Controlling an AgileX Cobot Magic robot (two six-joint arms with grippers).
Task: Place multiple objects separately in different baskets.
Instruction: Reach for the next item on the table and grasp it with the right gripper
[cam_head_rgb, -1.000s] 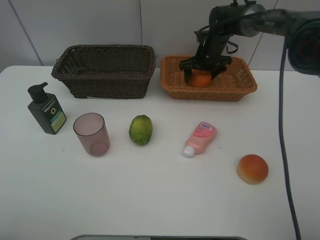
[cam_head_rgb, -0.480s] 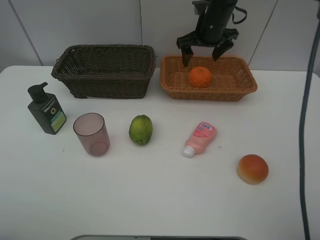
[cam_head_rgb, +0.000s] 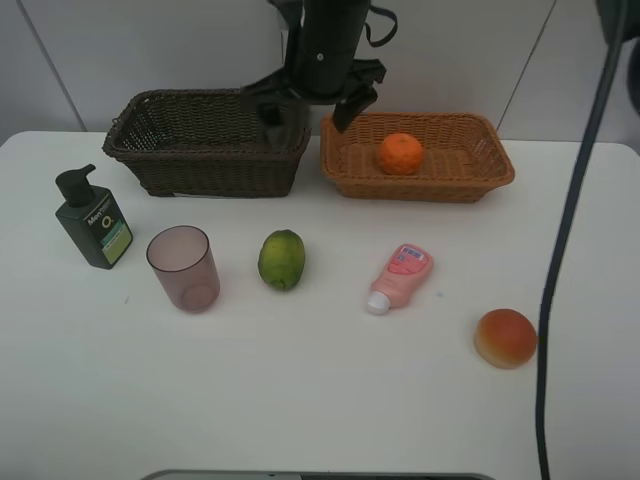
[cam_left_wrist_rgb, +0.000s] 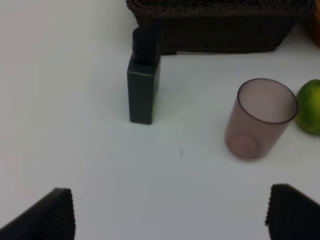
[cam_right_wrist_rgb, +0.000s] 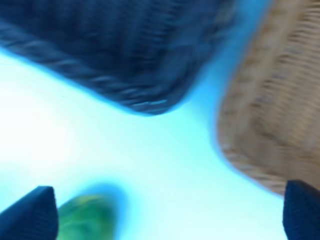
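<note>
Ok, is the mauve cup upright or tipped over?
Upright. The cup stands on its base on the table with its open rim facing up, and nothing shows inside it.

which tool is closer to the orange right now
Right. The right tool hangs beside the tan basket holding the orange; the left tool faces the pump bottle and cup, far off.

My right pincer (cam_head_rgb: 305, 115) hangs, jaws spread wide, above the gap between the dark basket (cam_head_rgb: 210, 172) and tan basket (cam_head_rgb: 425, 187). In front, I see wide lanes of bare table (cam_head_rgb: 320, 400) between the cup (cam_head_rgb: 183, 267), lime (cam_head_rgb: 282, 259) and tube (cam_head_rgb: 399, 276), all well apart; basket walls block the back.
</note>
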